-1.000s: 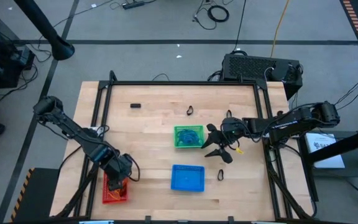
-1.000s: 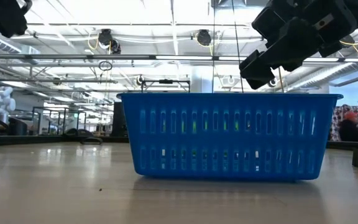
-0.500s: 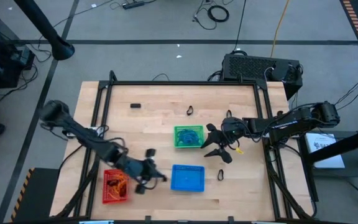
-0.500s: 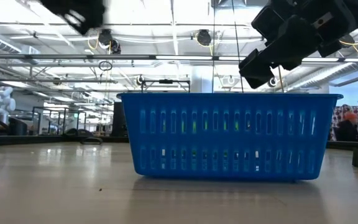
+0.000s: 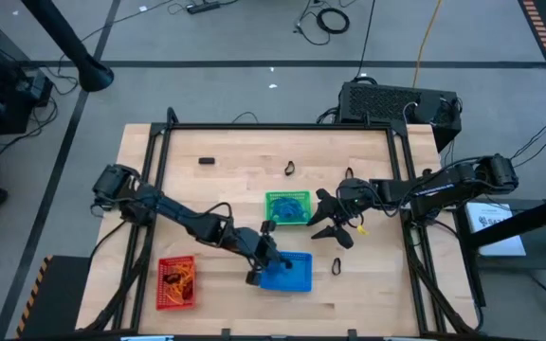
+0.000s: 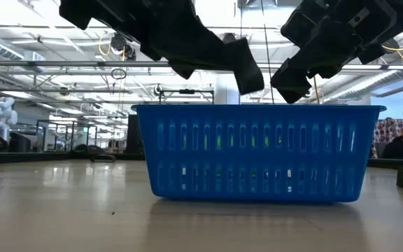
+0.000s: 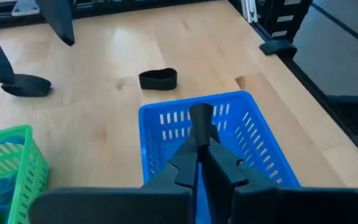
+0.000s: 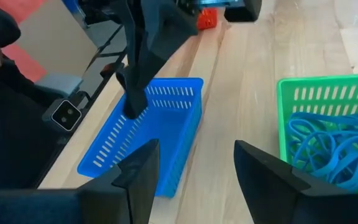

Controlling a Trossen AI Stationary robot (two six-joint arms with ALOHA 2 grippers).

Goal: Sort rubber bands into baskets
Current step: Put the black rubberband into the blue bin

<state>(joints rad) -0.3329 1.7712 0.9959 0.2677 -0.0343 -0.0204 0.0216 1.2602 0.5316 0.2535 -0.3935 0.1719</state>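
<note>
My left gripper (image 5: 275,263) hangs shut above the blue basket (image 5: 287,273); its joined fingertips (image 7: 201,116) point down over the basket's inside, and I see a small black thing between them. My right gripper (image 5: 318,217) waits open just right of the green basket (image 5: 288,208), which holds blue rubber bands (image 8: 328,155). The red basket (image 5: 176,283) holds orange rubber bands (image 5: 180,276). A black rubber band (image 7: 158,79) lies on the table right of the blue basket, and another (image 5: 290,169) lies near the far edge. In the low view both grippers hang above the blue basket (image 6: 257,154).
The three baskets rest on their bases on the wooden table (image 5: 226,204). A small black block (image 5: 207,161) lies far left, and a black band (image 5: 349,175) lies by the right arm. A black frame rail (image 5: 282,126) rings the table. A dark box (image 5: 396,102) stands behind it.
My left arm has swung from over the red basket toward the table's right, passing the gap between the baskets, and its gripper now hangs over the blue basket. My right arm has kept still.
</note>
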